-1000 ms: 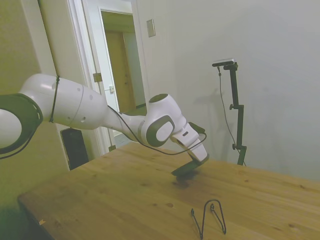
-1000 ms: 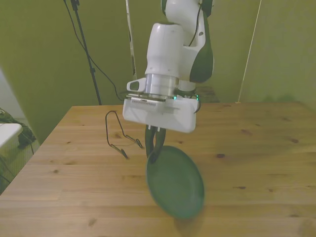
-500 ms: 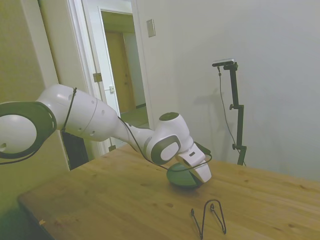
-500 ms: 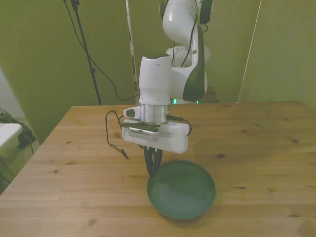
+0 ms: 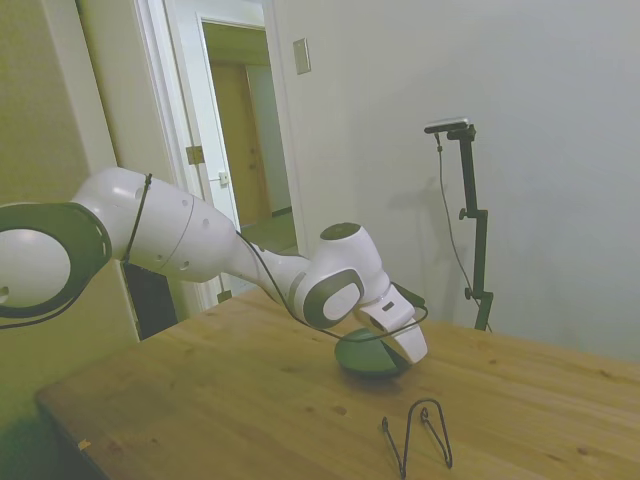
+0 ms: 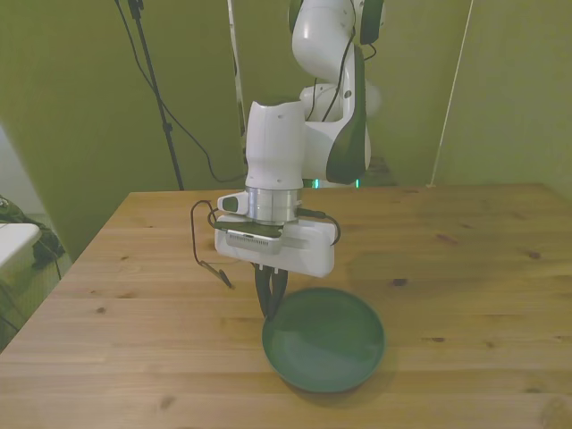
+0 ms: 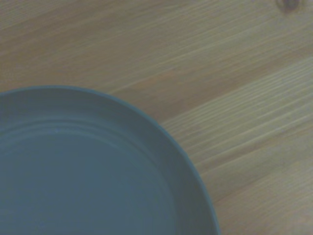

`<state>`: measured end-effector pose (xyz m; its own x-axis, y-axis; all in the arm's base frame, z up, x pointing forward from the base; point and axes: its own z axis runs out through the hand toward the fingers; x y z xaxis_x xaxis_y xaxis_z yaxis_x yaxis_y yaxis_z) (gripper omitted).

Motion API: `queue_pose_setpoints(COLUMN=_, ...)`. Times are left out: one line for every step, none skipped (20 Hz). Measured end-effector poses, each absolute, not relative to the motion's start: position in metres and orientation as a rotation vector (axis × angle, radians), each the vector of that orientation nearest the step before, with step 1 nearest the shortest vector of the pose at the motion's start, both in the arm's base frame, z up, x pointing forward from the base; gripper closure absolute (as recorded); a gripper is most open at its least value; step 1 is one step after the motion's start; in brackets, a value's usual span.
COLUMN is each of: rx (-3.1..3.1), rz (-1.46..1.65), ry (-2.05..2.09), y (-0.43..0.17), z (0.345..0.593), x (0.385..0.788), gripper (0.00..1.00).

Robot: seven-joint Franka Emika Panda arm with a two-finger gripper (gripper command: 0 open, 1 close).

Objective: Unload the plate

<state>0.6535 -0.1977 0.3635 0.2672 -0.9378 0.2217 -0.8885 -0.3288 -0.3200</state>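
Plate was hanging tilted off my end effector a second ago, now it lies flat on the bench, well clear of the wire stand and nearer the camera in the front view. My fingers look pinched on the plate's rim. Unload looks nearly done; I judge letting go is next.

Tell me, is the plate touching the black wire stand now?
Apart. In the front view, bare wood lies between the plate and the wire stand.
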Motion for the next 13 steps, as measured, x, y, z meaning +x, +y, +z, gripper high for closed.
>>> queue_pose_setpoints(rx=-2.393, rz=-0.571, ry=1.732, y=-0.198, z=0.366, x=0.653, gripper=0.0)
queue_pose_setpoints(rx=-2.392, rz=-0.578, ry=1.727, y=-0.198, z=0.37, x=0.652, gripper=0.0)
queue_pose_setpoints(rx=-2.391, rz=-0.584, ry=1.723, y=-0.197, z=0.374, x=0.652, gripper=0.0)
queue_pose_setpoints(rx=-2.39, rz=-0.59, ry=1.718, y=-0.197, z=0.379, x=0.65, gripper=0.0)
queue_pose_setpoints(rx=-2.389, rz=-0.595, ry=1.715, y=-0.197, z=0.383, x=0.649, gripper=0.0)
queue_pose_setpoints(rx=-2.387, rz=-0.6, ry=1.712, y=-0.197, z=0.387, x=0.648, gripper=0.0)
queue_pose_setpoints(rx=-2.384, rz=-0.61, ry=1.705, y=-0.196, z=0.394, x=0.646, gripper=0.0)
queue_pose_setpoints(rx=-2.383, rz=-0.621, ry=1.694, y=-0.194, z=0.403, x=0.642, gripper=0.0)
queue_pose_setpoints(rx=-2.383, rz=-0.628, ry=1.681, y=-0.191, z=0.414, x=0.638, gripper=0.0)
queue_pose_setpoints(rx=-2.384, rz=-0.629, ry=1.664, y=-0.185, z=0.429, x=0.632, gripper=0.0)
queue_pose_setpoints(rx=-2.386, rz=-0.625, ry=1.646, y=-0.178, z=0.444, x=0.625, gripper=0.0)
queue_pose_setpoints(rx=-2.391, rz=-0.615, ry=1.628, y=-0.169, z=0.459, x=0.617, gripper=0.0)
queue_pose_setpoints(rx=-2.398, rz=-0.603, ry=1.604, y=-0.158, z=0.473, x=0.609, gripper=0.0)
